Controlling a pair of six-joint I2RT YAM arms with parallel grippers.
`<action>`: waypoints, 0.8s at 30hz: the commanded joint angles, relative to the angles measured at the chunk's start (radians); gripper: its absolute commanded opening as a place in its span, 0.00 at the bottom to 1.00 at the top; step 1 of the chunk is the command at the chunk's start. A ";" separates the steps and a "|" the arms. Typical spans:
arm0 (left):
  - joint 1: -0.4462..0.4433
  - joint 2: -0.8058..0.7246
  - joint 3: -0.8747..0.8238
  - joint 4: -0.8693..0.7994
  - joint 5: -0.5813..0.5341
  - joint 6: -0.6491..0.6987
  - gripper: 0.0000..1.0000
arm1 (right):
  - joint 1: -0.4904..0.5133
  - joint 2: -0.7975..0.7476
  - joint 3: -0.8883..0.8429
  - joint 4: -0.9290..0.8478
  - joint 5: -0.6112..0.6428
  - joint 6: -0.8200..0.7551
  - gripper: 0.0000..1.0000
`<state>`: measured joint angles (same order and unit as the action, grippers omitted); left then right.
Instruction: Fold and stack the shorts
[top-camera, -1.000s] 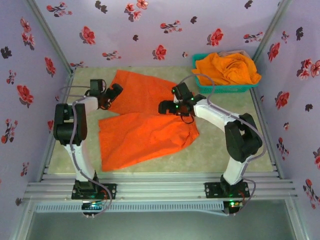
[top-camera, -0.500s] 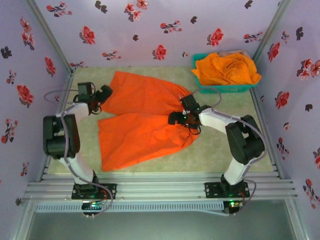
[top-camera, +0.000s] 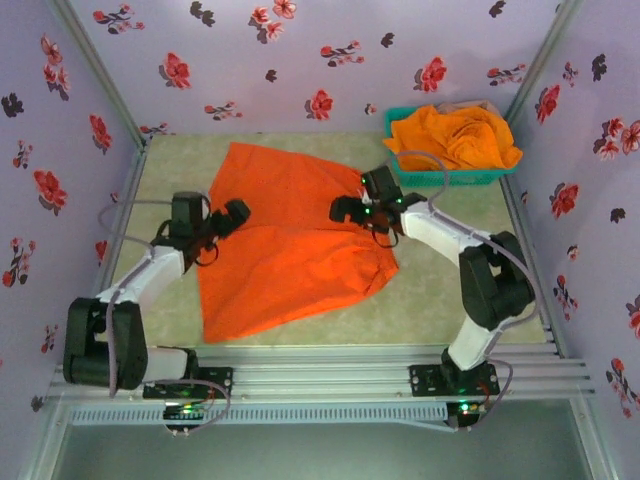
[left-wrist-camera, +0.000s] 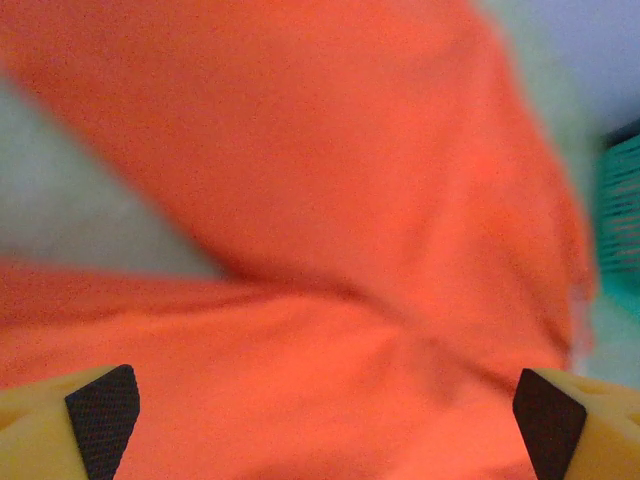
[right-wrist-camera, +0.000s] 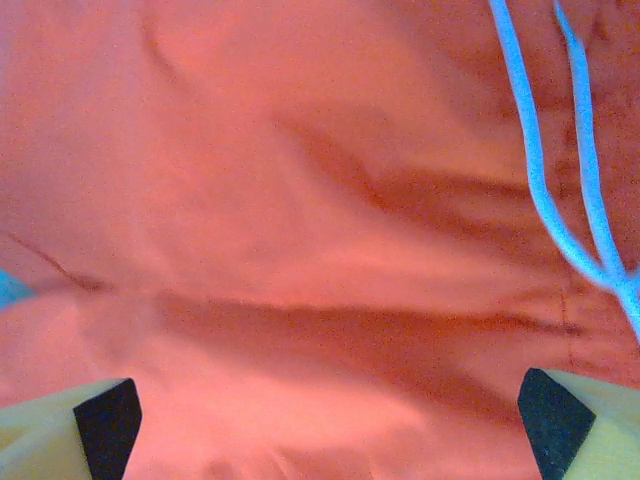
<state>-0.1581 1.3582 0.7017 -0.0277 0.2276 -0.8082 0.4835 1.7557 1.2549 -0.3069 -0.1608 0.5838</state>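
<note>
Here we see bright orange shorts spread flat mid tabletop, legs fanned leftward, waist at right, soft creases across cloth. Pale cord lies over waist area. Left pincer at leg edge, jaws wide apart, empty. Right pincer over waist, likewise wide, empty. Orange heap fills teal basket, far right corner.

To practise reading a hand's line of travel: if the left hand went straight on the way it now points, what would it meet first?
Most likely the orange shorts, spread just ahead of the open left hand; exact depth is unclear.
</note>
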 joint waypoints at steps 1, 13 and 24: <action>-0.004 0.057 -0.056 0.116 -0.021 -0.022 0.99 | -0.036 0.119 0.139 -0.048 -0.009 -0.015 0.99; 0.018 0.128 -0.117 0.181 -0.096 -0.007 0.99 | -0.096 0.534 0.649 -0.218 -0.025 -0.079 0.99; 0.035 0.166 -0.112 0.189 -0.096 -0.008 0.99 | -0.141 0.794 0.972 -0.348 0.039 -0.081 0.99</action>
<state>-0.1360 1.4902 0.5972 0.1589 0.1635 -0.8127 0.3588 2.4901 2.1601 -0.5747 -0.1711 0.5243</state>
